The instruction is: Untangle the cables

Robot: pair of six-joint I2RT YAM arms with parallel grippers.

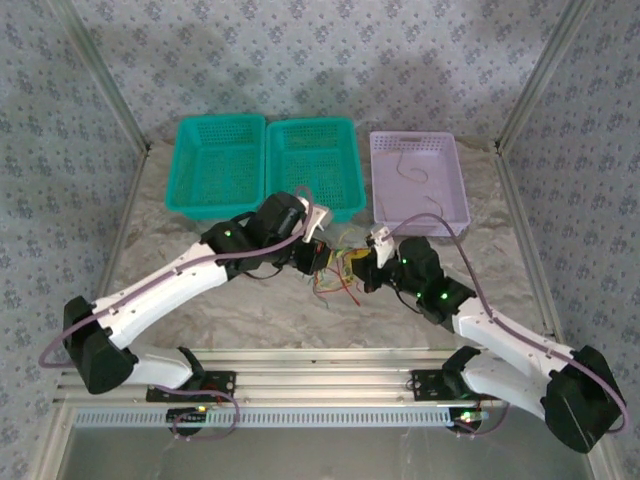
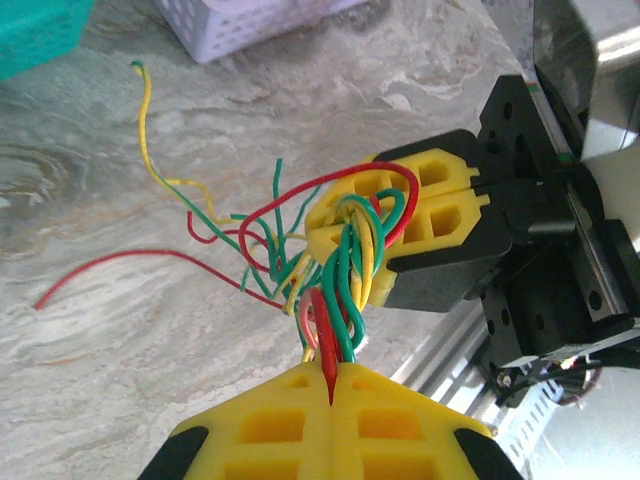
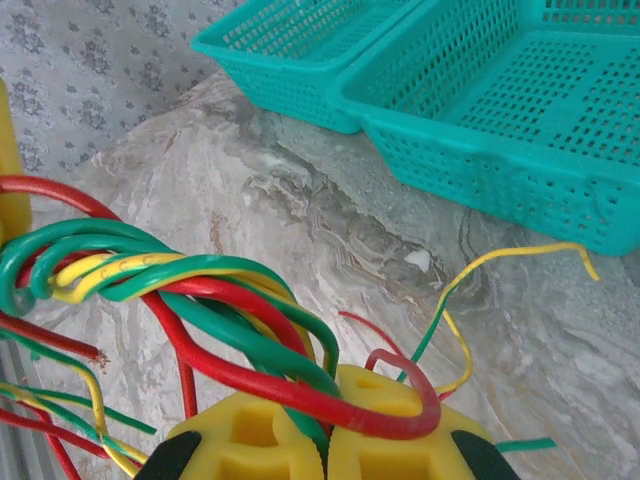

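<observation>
The cables (image 1: 338, 272) are a knot of thin green, yellow and red wires held well above the marble table between the two grippers. My left gripper (image 2: 332, 372) is shut on the near end of the bundle (image 2: 345, 290), with a red wire and green wires pinched between its yellow fingers. Facing it, my right gripper (image 2: 400, 225) grips the other side. In the right wrist view that gripper (image 3: 325, 415) is shut on green wires (image 3: 250, 345), and a red wire (image 3: 400, 420) loops over one finger. Loose ends trail onto the table.
Two teal baskets (image 1: 220, 165) (image 1: 312, 165) stand at the back, with a lilac basket (image 1: 417, 175) to their right holding a thin wire. A long red end (image 2: 110, 265) and a yellow-green end (image 2: 148, 130) lie on the marble. The metal frame rail (image 1: 320, 385) runs along the near edge.
</observation>
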